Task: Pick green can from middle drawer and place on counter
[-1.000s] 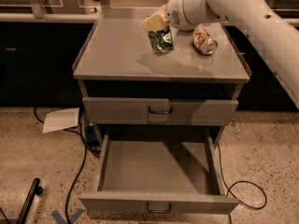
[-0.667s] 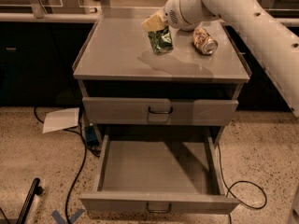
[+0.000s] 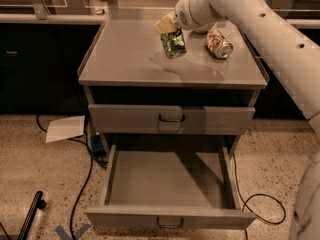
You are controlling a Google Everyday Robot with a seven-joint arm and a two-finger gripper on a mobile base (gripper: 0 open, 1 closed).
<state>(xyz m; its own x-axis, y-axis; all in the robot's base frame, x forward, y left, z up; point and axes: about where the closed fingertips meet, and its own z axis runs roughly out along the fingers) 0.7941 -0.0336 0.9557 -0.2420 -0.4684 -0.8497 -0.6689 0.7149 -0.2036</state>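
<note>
The green can (image 3: 173,43) is tilted in my gripper (image 3: 169,31), which is shut on its upper end at the back middle of the counter (image 3: 125,54). The can's lower end is at or just above the counter top, with its shadow in front of it. My white arm reaches in from the upper right. The middle drawer (image 3: 165,184) is pulled out below, and its tray is bare.
An orange-brown and silver can (image 3: 219,43) lies on its side on the counter right of the gripper. The drawer above (image 3: 130,119) is closed. White paper (image 3: 66,128) and cables (image 3: 260,204) lie on the floor. A long bench (image 3: 45,18) runs behind.
The arm has shifted slightly to the left. The green can has stayed in the gripper at almost the same spot on the counter.
</note>
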